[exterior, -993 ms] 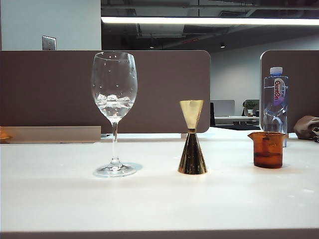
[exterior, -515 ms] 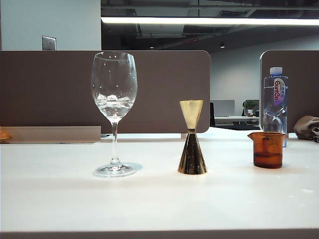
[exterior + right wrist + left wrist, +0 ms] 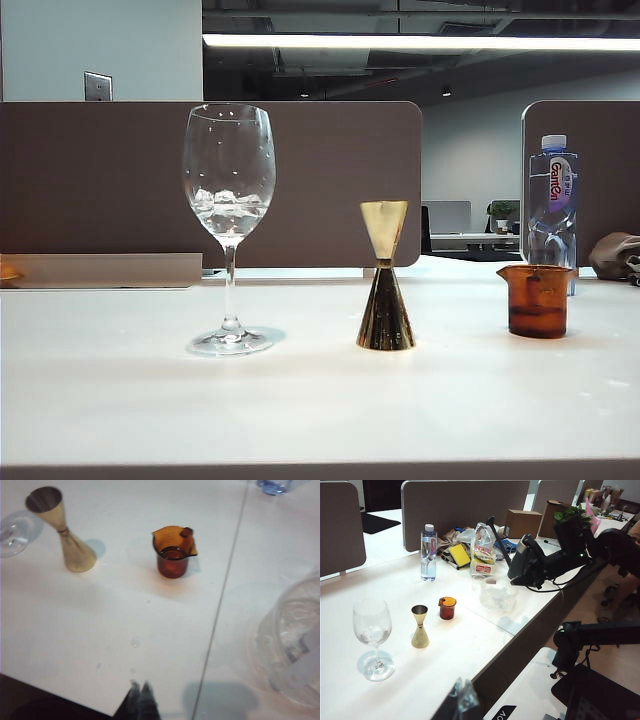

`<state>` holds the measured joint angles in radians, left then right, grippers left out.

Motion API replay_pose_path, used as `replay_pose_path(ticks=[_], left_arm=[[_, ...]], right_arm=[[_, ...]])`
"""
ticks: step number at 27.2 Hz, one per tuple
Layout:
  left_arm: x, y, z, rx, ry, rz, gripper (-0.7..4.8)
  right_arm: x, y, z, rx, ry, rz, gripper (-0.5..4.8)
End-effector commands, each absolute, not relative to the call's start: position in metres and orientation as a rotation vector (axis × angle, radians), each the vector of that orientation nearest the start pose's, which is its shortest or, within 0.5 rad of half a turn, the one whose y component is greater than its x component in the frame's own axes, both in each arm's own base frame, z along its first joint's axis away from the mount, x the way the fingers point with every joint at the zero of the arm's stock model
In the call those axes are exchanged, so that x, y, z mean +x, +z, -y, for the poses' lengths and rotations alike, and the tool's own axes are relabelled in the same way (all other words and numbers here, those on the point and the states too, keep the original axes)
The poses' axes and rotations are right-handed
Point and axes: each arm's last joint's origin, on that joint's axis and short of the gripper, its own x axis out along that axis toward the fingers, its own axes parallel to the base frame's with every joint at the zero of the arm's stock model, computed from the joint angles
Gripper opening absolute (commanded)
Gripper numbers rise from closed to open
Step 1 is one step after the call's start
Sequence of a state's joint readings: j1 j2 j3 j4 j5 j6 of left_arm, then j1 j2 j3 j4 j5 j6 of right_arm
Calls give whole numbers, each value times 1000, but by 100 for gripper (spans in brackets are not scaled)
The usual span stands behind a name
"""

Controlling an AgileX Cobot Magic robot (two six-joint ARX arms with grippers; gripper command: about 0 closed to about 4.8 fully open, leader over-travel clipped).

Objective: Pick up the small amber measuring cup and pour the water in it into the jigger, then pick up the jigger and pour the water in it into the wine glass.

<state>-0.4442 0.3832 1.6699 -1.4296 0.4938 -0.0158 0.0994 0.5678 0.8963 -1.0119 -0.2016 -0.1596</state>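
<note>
Right hand (image 3: 140,692) is clenched, empty, near the upright amber cup (image 3: 173,551); left hand (image 3: 465,696) clenched, empty.

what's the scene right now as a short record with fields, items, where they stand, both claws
table: white top
wine glass: upright, left of the row in the exterior view
jigger: upright, middle, apart from its neighbours
small amber measuring cup: upright, right end, untouched
bottle: white cap, behind the cup
left claw: tips at the wrist picture's edge, shut, near the table's edge, holds nothing
right claw: shut, above the table, short of the cup, holds nothing
task stage: nothing picked up yet
</note>
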Motion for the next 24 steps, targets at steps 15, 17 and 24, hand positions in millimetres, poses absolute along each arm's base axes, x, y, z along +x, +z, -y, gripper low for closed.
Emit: replay_pose_path(ticks=[15,17,24], left_arm=[[-116,441,-40,-17,-935,-158,-2],[-116,441,-40,-17,-935,-158,-2],[-116,441,-40,-17,-935,-158,-2]], right_arm=[[127,311,-26,-59,423,-705,1],[130,310,-27,-50,428,-673,12],[152,276,-30,140,379,-564,59]])
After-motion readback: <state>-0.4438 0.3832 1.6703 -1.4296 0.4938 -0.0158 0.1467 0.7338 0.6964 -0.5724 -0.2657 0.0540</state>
